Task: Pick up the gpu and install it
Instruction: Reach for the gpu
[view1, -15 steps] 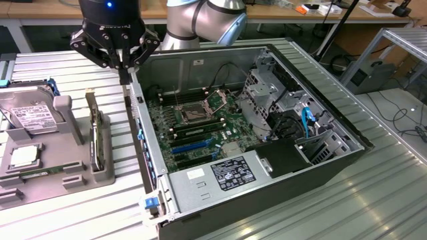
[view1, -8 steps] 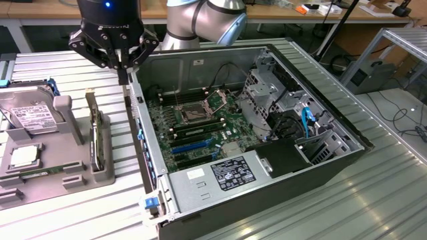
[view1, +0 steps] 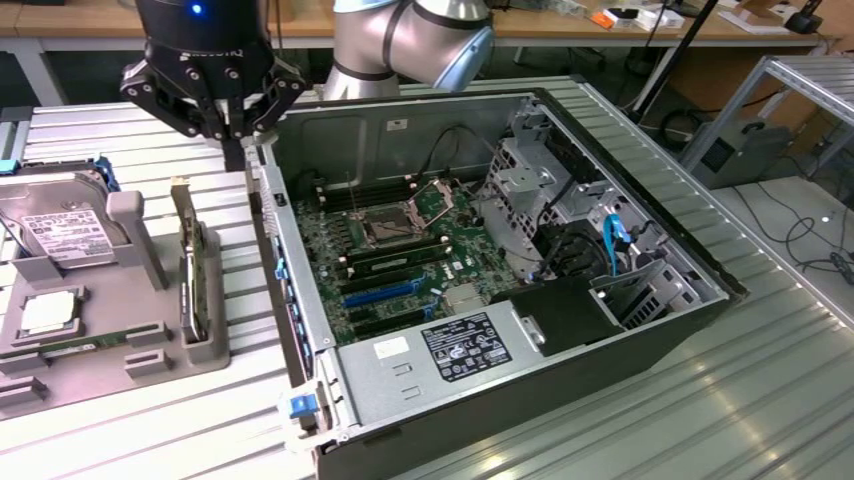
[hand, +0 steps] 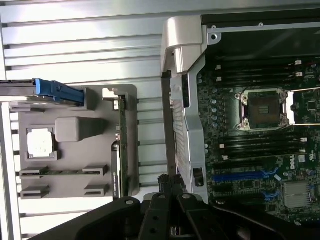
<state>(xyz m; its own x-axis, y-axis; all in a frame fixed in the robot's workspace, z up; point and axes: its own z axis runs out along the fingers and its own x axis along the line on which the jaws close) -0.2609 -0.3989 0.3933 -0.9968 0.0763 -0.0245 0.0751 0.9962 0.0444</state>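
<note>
Exterior view: thin, flat, dark gpu (view1: 195, 268)

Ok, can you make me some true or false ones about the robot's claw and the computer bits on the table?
1. The thin black card with a pale metal bracket stands on its edge in the grey plastic holder. True.
2. The claw is gripping that card. False: the claw is shut and up beside the case's wall, apart from the card.
3. The black computer case lies open, showing a green circuit board. True.
4. The silver hard drive with a white label is inside the case. False: it rests in the grey holder, outside the case.
</note>
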